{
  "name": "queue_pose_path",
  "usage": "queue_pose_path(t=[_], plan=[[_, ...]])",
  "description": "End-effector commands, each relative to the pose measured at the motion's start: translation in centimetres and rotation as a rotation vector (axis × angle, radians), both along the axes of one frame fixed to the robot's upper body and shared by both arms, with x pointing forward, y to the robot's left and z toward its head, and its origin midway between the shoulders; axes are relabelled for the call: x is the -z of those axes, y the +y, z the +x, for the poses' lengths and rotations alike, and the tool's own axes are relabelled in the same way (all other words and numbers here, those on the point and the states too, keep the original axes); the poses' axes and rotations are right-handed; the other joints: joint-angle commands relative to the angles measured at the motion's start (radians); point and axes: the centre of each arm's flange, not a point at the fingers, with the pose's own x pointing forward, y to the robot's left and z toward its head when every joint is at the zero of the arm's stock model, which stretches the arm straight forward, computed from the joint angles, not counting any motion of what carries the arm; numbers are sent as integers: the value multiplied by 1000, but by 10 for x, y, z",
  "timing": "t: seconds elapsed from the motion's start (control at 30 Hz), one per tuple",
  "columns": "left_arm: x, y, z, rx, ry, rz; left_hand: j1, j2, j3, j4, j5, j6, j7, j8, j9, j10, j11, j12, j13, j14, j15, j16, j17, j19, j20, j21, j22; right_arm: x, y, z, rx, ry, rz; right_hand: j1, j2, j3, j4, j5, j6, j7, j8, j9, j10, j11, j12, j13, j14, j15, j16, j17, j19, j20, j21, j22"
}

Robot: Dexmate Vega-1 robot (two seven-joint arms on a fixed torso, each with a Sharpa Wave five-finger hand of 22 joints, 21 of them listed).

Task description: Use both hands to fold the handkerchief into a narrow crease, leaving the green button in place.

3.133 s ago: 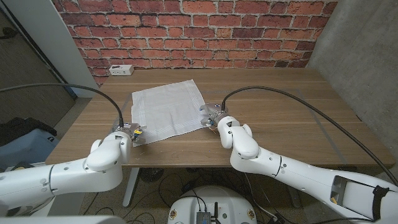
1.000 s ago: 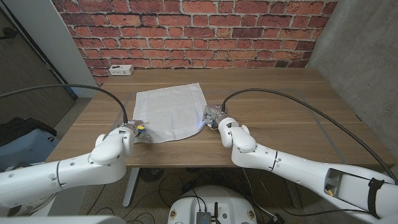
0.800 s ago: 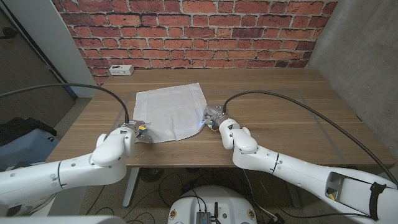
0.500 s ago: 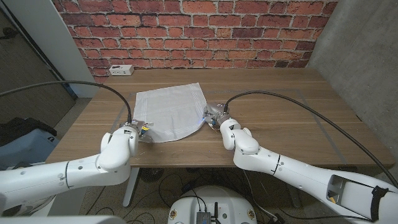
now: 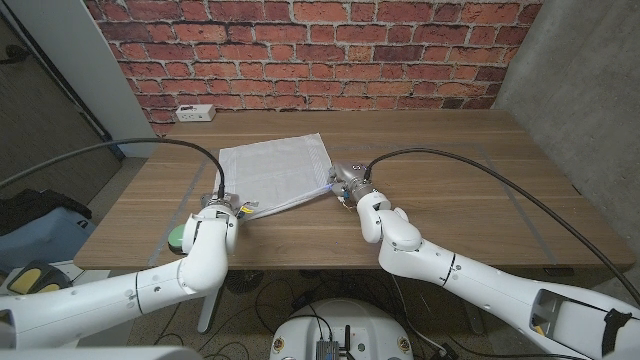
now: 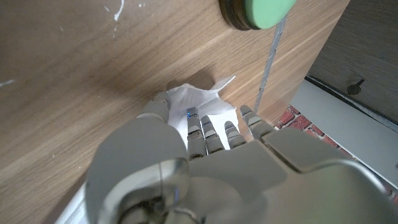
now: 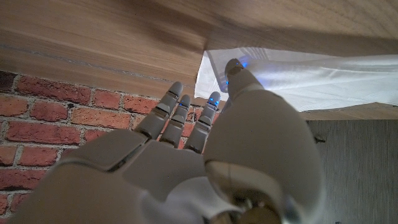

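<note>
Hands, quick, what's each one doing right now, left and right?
Left hand: gripping the handkerchief's near corner.
Right hand: pinching the handkerchief's other near corner.

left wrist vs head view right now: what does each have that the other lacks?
Left wrist alone: the left hand close up, fingers gripping a bunched corner of the handkerchief.
Head alone: the right hand at the cloth's other near corner, the outlet at the far edge.
Both: the handkerchief, the green button near the table edge, the left hand, the brick wall.
</note>
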Motion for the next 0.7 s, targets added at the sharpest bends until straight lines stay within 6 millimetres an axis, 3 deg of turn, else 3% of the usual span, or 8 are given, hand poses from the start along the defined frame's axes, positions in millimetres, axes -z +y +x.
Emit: queue_pose_path(t=[0.03,0.1,0.27,0.43,0.5,0.7], plan=[[-12,3,-13,24,-246,59,25,43,17,19,-9,589,-90,126,178,45,6,0,4,33,-15,5,1,25,10,9,4,-3,-9,0,10,-43,44,10,5,-5,-2,8,25,24,-6,4,12,-2,0,1,13,-155,4,3,10,-29,1,5],[-14,5,-20,42,-343,32,22,71,20,30,-11,569,-60,128,198,57,20,0,6,47,-4,5,1,38,15,13,5,-4,-12,-1,17,-58,61,11,6,-6,-2,9,26,26,-7,4,12,-2,-1,1,15,-157,5,3,10,-29,1,5],[-17,6,-31,52,-481,7,-1,142,34,79,5,445,-43,140,276,45,42,-14,14,47,29,3,10,41,36,15,10,-7,-16,-4,23,-99,81,12,7,-7,-2,9,25,28,-11,5,13,-2,-3,1,15,-158,4,3,10,-31,0,5],[-17,8,-36,101,-548,-64,-8,148,69,111,28,391,-30,183,353,61,46,-12,21,50,33,4,14,46,33,20,14,-8,-19,-7,22,-133,100,15,8,-9,-3,10,26,31,-15,5,18,-1,-4,1,16,-160,3,3,12,-35,0,5],[-18,9,-37,115,-553,-90,-1,144,82,109,32,396,-17,205,376,65,43,-13,22,53,30,3,12,47,32,22,15,-8,-20,-7,17,-137,105,15,8,-10,-3,10,27,31,-15,5,18,-1,-5,1,16,-160,3,3,12,-35,0,5],[-22,7,-42,137,-564,-93,10,138,99,103,33,407,-16,238,410,70,39,-13,23,57,22,2,9,48,33,24,16,-9,-24,-9,17,-154,125,16,9,-13,-2,11,25,33,-21,6,12,-3,-11,2,16,-162,1,3,13,-39,-1,5]])
